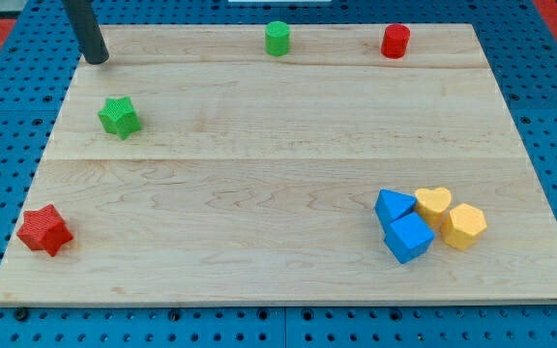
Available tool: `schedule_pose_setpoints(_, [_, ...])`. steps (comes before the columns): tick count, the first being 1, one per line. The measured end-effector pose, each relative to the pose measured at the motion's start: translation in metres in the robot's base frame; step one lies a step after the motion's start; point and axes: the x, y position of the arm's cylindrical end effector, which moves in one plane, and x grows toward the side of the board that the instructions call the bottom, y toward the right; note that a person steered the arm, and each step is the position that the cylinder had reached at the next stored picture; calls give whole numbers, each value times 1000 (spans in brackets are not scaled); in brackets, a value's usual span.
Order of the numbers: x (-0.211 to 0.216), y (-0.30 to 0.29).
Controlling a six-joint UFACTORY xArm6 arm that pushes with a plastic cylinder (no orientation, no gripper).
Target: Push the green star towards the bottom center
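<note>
Tip (97, 60): at the wooden board (259, 174) top-left corner, touching no block, pushing nothing.
Green star (119, 117): just below the tip, slightly toward the view's right, clearly apart.
Red star (44, 230): far below the tip, slightly left.

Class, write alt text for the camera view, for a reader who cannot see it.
My tip rests near the wooden board's top-left corner, apart from the green star block below it. A green cylinder and red cylinder stand along the top; a red star lies bottom left; two blue and two yellow blocks cluster bottom right.
</note>
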Motion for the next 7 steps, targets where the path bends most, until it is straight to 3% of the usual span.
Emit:
schedule_pose_setpoints(2, [11,-3])
schedule_pose_setpoints(3, [55,30])
schedule_pose_setpoints(4, [90,99])
schedule_pose_setpoints(5, [99,78])
schedule_pose_setpoints(6, [80,20])
schedule_pose_setpoints(7, [123,3])
